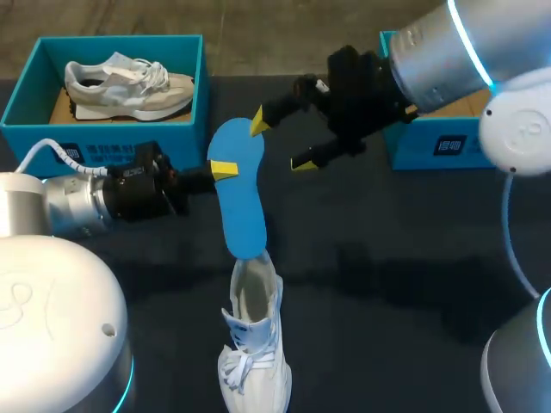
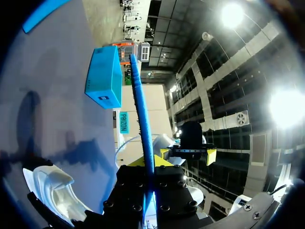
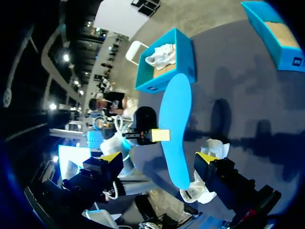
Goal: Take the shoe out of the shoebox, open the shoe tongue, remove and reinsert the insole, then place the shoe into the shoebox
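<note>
Both fingers of the left gripper (image 1: 221, 170) press on the blue insole (image 1: 240, 202) from its two faces, gripping its 9 o'clock edge a little above mid-length. The right gripper (image 1: 279, 143) stands wide open, one yellow tip over the right edge of the insole's 12 o'clock end, the other out to the right of it. In the right wrist view neither tip touches it.

The insole hangs above the table (image 1: 387, 284), running from 12 to 6 o'clock. Its 6 o'clock end meets the mouth of the white shoe (image 1: 254, 344); whether it goes inside cannot be told. That shoe sits at 6 o'clock, toe toward the table's near edge and close to it, well apart from both boxes.

Along the far edge, the left shoebox (image 1: 103, 142) at 10 o'clock holds a second shoe (image 1: 129, 86), and the left arm lies just beside its front wall. The right shoebox (image 1: 435, 146) sits at 2 o'clock, where the right arm passes over its near corner. The right gripper's tips are well apart from that box's wall.
</note>
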`<state>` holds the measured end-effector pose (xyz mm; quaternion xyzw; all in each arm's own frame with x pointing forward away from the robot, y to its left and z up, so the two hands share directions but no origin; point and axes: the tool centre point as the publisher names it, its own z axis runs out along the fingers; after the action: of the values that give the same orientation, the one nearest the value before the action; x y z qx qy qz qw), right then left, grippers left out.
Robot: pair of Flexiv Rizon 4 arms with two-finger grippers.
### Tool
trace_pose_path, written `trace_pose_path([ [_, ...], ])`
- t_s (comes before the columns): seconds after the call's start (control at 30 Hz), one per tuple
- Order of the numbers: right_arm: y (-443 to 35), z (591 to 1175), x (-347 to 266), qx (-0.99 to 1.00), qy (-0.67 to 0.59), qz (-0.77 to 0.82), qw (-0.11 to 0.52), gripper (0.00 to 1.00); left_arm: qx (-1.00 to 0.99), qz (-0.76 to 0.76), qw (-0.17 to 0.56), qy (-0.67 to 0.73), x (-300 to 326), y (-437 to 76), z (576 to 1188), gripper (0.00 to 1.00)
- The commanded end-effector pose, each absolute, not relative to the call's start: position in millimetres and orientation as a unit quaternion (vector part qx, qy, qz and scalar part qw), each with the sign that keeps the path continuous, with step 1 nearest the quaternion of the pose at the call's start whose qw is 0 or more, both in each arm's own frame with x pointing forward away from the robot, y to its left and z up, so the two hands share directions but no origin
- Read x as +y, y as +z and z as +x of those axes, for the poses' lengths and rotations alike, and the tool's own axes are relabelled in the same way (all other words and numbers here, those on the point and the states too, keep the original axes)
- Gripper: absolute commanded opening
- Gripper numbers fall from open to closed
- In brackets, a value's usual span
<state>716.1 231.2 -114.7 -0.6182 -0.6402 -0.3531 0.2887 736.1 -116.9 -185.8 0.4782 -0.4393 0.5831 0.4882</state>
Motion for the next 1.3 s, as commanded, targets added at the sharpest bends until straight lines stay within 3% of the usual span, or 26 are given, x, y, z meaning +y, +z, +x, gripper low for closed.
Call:
trace_pose_path([
  [0.03, -123, 714, 227, -0.563, -0.478, -0.531, 0.417, 1.0, -0.44, 0.48, 0.487, 0.582, -117, -184, 735, 0.0],
  [0.37, -124, 715, 226, -0.562, -0.477, -0.53, 0.419, 1.0, -0.447, 0.472, 0.479, 0.589, -115, -184, 735, 0.0],
  [0.63, -123, 716, 223, -0.56, -0.478, -0.527, 0.423, 1.0, -0.514, 0.423, 0.389, 0.637, -109, -178, 728, 0.0],
  [0.97, -124, 717, 223, -0.561, -0.478, -0.526, 0.424, 1.0, -0.517, 0.33, 0.331, 0.717, -94, -172, 738, 0.0],
  [1.3, -124, 717, 223, -0.561, -0.478, -0.526, 0.424, 1.0, -0.608, 0.203, 0.17, 0.749, -91, -146, 735, 0.0],
])
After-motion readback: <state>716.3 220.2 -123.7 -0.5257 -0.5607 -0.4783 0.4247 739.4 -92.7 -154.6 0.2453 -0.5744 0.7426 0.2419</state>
